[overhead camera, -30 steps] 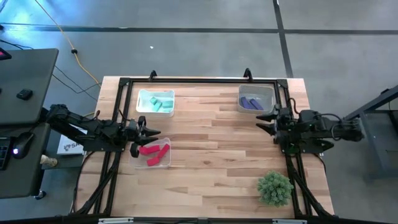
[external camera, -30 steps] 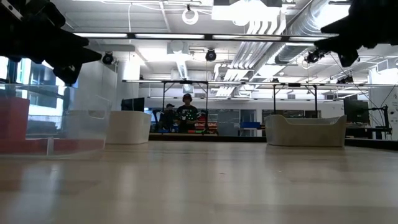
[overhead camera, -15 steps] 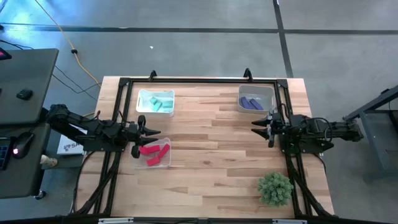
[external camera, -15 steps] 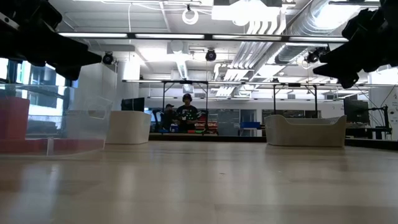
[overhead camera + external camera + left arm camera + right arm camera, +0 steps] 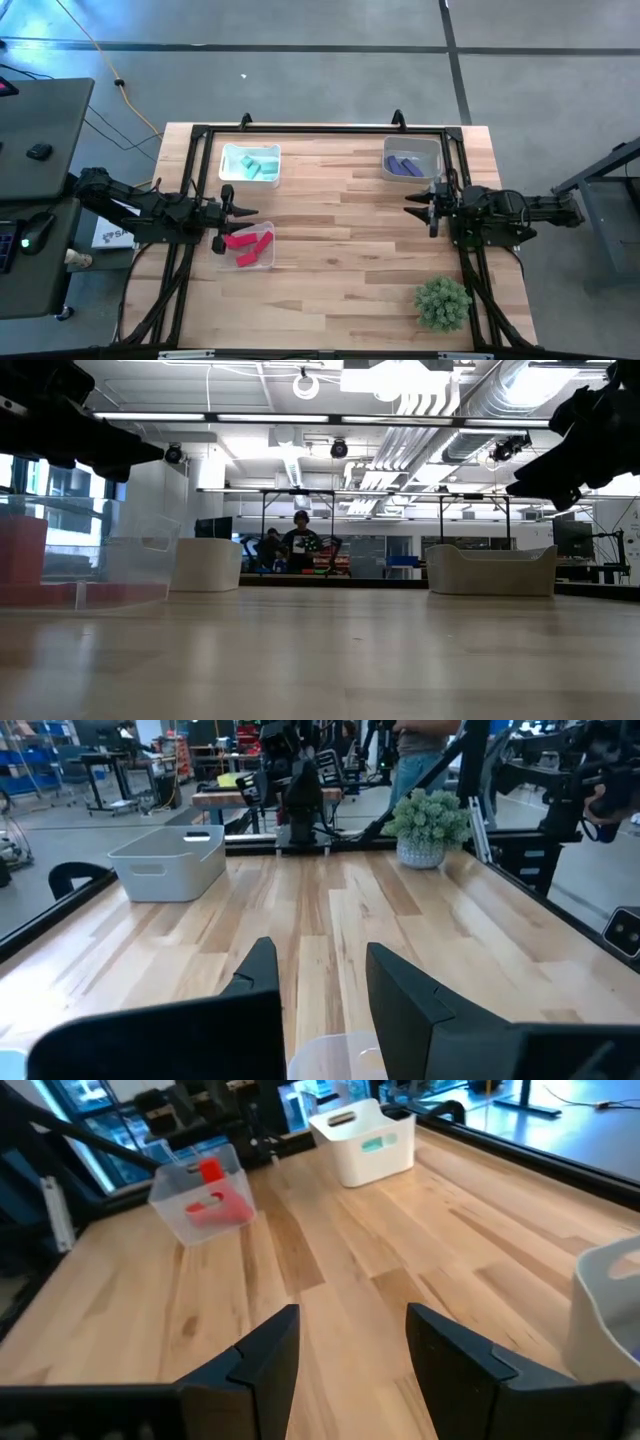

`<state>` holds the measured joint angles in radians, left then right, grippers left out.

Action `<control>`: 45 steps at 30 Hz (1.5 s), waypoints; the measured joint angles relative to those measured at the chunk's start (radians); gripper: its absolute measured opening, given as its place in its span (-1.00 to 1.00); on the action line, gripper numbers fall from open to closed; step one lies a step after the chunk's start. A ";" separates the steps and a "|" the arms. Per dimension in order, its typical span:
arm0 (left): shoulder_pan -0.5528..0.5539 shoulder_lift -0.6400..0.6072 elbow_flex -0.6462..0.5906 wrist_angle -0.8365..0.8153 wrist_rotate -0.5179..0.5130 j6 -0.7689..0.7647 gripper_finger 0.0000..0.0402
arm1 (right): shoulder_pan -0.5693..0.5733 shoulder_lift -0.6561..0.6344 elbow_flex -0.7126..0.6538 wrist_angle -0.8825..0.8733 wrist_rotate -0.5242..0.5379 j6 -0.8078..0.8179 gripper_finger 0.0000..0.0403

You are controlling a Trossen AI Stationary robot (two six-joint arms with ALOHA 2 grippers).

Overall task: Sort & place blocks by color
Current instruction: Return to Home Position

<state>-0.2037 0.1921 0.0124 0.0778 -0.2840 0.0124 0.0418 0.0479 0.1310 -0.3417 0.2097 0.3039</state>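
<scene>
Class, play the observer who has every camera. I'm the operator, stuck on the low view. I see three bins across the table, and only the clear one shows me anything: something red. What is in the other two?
Observer: From above, the white bin holds teal blocks.
Operator: And the gray one?
Observer: The gray bin holds purple blocks.
Operator: Are the grippers carrying anything?
Observer: No. The wrist views show the left gripper and the right gripper open, with nothing between the fingers.
</scene>
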 joint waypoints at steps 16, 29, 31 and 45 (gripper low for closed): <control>0.000 0.000 0.000 -0.007 0.000 0.026 -0.69 | -0.001 0.000 0.000 -0.047 0.031 -0.016 -0.14; 0.000 0.000 0.000 -0.007 0.000 0.026 -0.69 | -0.001 0.000 0.000 -0.050 0.030 -0.016 -0.14; 0.000 0.000 0.000 -0.007 0.000 0.026 -0.69 | -0.001 0.000 0.000 -0.050 0.030 -0.016 -0.14; 0.000 0.000 0.000 -0.007 0.000 0.026 -0.69 | -0.001 0.000 0.000 -0.050 0.030 -0.016 -0.14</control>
<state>-0.2036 0.1917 0.0124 0.0711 -0.2836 0.0380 0.0410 0.0479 0.1310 -0.3916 0.2398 0.2875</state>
